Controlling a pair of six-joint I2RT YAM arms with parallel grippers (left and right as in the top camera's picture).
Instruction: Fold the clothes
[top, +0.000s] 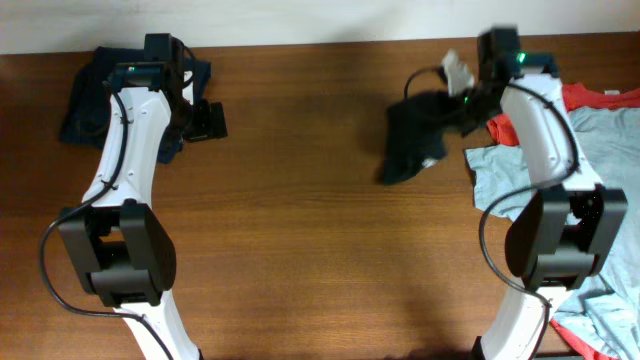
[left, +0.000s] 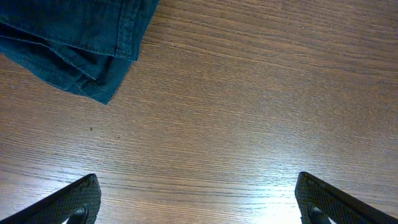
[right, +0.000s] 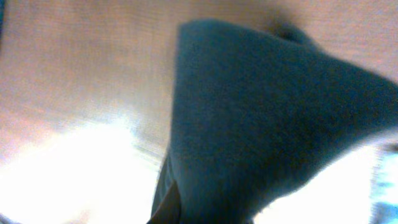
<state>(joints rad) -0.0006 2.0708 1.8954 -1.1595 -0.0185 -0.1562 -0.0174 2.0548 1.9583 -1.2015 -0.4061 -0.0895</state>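
Clothes (top: 405, 150) number four by my count: a black shirt (top: 415, 125), a dark navy garment (top: 85, 95), a red-orange shirt (top: 600, 98) and a light blue-grey shirt (top: 615, 140), all on or above one wooden table (top: 300, 230). The black shirt hangs right of centre, crumpled into a dark bunch. Its upper edge is pinched in the closed right gripper (top: 468, 105) and held up, while the rest hangs above the wood. Through the right wrist camera it is only a blurred dark mass filling part of the view. The red-orange and blue-grey shirts lie rumpled and overlapping at the right edge, partly under the right arm (top: 545, 130). The navy garment is heaped at the far left corner, seams showing. The left gripper (left: 199, 208) hovers just beside it over bare wood — fingers spread wide, holding nothing.
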